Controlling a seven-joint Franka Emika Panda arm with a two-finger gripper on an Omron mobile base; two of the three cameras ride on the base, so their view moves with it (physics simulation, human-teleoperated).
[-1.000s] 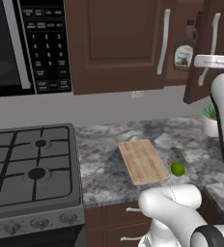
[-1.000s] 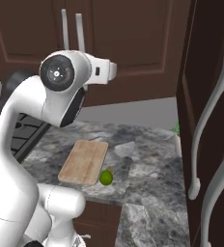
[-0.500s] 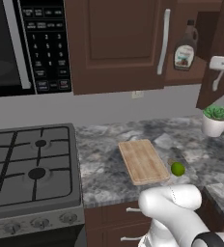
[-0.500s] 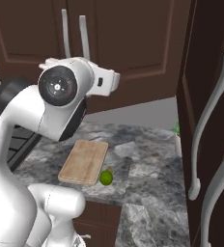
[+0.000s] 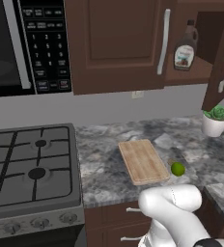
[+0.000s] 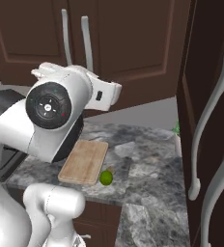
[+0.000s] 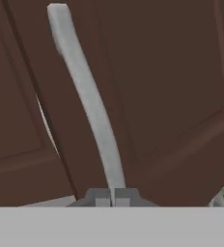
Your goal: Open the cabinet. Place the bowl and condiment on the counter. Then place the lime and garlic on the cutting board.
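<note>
Cabinet door has swung wider, claw clamped on its handle, exposing the syrup; opening nearly done.

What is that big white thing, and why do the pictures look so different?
It is a white robot arm in a pretend kitchen. Two cameras ride behind it, one each side; the third sits on its hand. On the grey stone counter lie a pale wooden cutting board and a small green lime, beside a little potted plant. A brown syrup bottle stands in the open cabinet. The gripper is pinched shut at the door's long silver handle.
</note>
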